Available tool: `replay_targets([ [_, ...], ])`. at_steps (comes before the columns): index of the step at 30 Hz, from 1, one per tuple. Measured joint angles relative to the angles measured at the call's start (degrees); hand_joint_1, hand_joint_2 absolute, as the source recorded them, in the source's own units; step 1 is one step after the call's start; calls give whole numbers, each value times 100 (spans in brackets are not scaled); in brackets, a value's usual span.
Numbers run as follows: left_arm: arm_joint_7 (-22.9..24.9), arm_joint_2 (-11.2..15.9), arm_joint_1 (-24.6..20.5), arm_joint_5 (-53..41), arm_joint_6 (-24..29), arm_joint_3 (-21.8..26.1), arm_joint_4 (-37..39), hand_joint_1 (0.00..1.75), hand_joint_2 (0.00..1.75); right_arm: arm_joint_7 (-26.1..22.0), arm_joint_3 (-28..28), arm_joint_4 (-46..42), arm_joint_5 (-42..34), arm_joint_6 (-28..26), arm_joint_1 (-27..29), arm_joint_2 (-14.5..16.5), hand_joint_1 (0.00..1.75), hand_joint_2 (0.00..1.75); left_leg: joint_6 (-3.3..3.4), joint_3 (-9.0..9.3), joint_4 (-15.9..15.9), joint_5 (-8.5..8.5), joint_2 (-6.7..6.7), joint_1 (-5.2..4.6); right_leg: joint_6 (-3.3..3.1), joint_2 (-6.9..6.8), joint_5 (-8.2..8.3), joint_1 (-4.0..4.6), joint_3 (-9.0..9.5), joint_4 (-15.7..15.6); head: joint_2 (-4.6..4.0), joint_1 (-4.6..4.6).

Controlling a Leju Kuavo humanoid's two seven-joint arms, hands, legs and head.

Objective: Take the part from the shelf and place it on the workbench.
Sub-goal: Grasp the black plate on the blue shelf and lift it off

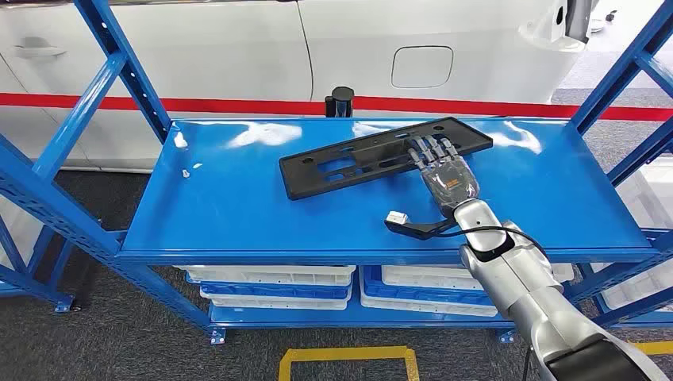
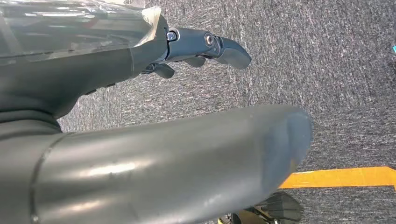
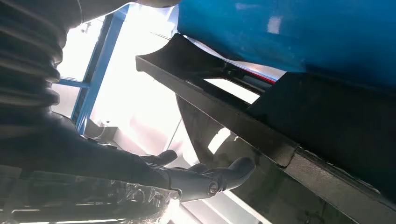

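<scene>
The part [image 1: 373,155] is a long flat black plastic plate with cut-outs, lying aslant on the blue shelf top [image 1: 238,206] towards the back. My right hand [image 1: 444,171] reaches over its near right end, fingers stretched out across the plate's edge. In the right wrist view the plate's dark rim [image 3: 261,126] runs close past my right hand [image 3: 201,179], with a bright gap between them. My left hand [image 2: 116,70] hangs over grey carpet and holds nothing, its fingers loosely apart.
Blue shelf uprights [image 1: 119,63] rise on both sides. A white car body [image 1: 357,48] stands behind the shelf. A black bracket with a white camera is fixed to my right wrist. White bins [image 1: 270,278] fill the lower level. Yellow floor tape [image 1: 349,357] lies in front.
</scene>
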Motion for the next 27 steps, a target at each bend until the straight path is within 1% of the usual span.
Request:
replay_targets([
  [5, 16, -2, 2, -51, 12, 26, -14, 0, 0, 87, 22, 191, 0, -102, -103, 20, 0, 175, 0, -1, 0, 0, 0, -1, 0, 0, 0, 0, 0, 0, 0, 0],
  [12, 51, -6, 0, -129, 28, 116, -15, 0, 0, 140, 61, 856, 4, -292, -432, 177, 0, 175, 0, -1, 0, 0, 1, 0, 0, 0, 0, 0, -1, 0, 0, 0],
  [14, 60, -11, -5, -158, 63, 138, -15, 0, 0, 200, 81, 1112, 6, -546, -538, 258, 0, 175, 0, -1, 0, 0, 2, 0, 0, 0, 0, 0, -2, 0, 0, -1],
  [17, 61, -25, -16, -231, 123, 152, -14, 0, 0, 328, 134, 1507, 7, -1081, -681, 377, 0, 175, 0, -1, 0, 0, 1, 0, 0, 0, 0, 0, -2, 1, 0, -1],
  [21, 61, -56, -19, -327, 184, 154, -13, 0, 0, 513, 168, 1799, 1, -1696, -777, 481, 0, 175, 0, -4, 0, 1, 0, 0, 0, 0, 0, 0, -3, 1, 0, -1],
  [23, 61, -68, -21, -351, 190, 154, -13, 0, 0, 554, 169, 1883, -2, -1805, -803, 511, 0, 175, 0, -6, 0, 0, 0, 0, 0, 0, 0, 0, -5, 1, 0, 0],
  [27, 61, -81, -22, -354, 191, 154, -13, 0, 0, 572, 171, 1986, -2, -1837, -821, 546, 0, 175, 0, -10, 0, 0, 0, 0, 0, 0, 0, 0, -9, 1, 0, 0],
])
